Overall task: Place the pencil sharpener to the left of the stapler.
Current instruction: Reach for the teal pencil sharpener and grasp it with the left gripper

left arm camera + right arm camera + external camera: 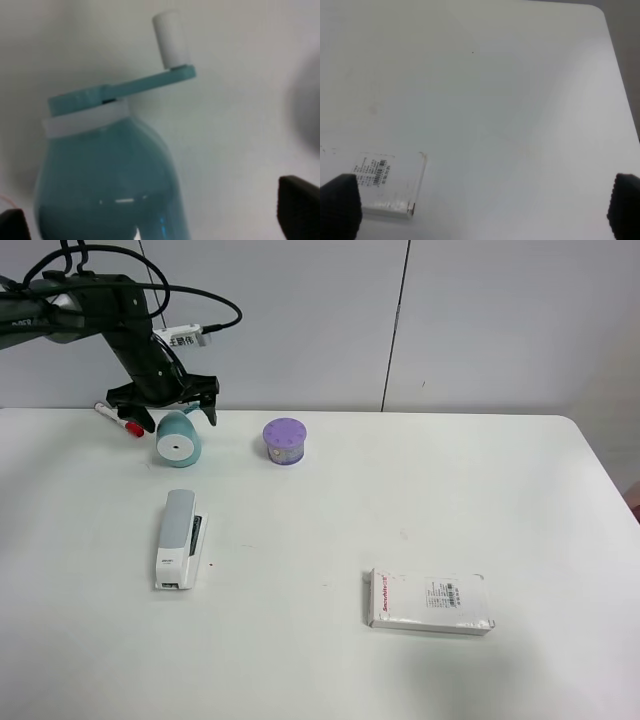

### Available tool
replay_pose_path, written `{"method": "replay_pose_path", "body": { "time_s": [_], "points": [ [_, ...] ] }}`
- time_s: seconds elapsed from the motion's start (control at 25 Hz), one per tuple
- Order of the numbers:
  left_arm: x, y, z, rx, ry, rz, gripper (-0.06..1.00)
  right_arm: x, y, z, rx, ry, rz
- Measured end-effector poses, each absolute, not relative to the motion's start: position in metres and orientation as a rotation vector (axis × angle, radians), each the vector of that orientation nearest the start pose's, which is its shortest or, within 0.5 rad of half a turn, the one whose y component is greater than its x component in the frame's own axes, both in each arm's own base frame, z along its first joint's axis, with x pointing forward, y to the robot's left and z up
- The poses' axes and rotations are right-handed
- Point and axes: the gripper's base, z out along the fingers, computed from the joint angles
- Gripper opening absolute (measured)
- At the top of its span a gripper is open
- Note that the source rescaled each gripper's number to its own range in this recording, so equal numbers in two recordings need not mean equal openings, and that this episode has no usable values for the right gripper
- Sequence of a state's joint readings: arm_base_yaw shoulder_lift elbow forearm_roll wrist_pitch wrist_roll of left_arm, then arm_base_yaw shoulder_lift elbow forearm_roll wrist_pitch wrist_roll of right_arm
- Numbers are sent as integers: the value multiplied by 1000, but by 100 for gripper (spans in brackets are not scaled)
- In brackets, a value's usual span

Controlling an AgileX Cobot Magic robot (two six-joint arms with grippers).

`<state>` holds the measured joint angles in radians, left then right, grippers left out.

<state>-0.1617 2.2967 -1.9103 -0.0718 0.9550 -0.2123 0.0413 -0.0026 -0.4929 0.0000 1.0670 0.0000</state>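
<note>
Little of the task was judged done: the pencil sharpener [178, 439] was found on the table [400, 500] beyond the far end of the stapler [178, 538], apart from it and not at its left. The left gripper [174, 412] was poised over the sharpener, fingers spread wide to either side and not closed on it. Grasping, carrying and placing were judged outstanding. The right gripper [482, 207] was spread wide with nothing held.

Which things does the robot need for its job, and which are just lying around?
For the job: pencil sharpener, stapler, left claw (open, at the sharpener).
Just lying about: purple round container, white box, red marker.
</note>
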Motion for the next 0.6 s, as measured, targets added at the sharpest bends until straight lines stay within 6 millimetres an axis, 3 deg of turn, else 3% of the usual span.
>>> {"method": "replay_pose_path", "body": {
  "time_s": [0.24,0.52,0.56,0.6],
  "points": [
    [486,-84,145,-106,2871,-160,100,-5,0,275,-42,2055,26],
    [489,-84,135,-5,2871,-142,98,-5,0,275,-42,2055,26],
    [489,-84,134,21,2871,-136,91,-5,0,275,-42,2055,26],
    [489,-84,134,42,2869,-127,71,-5,0,275,-42,2055,26]
  ]
}}
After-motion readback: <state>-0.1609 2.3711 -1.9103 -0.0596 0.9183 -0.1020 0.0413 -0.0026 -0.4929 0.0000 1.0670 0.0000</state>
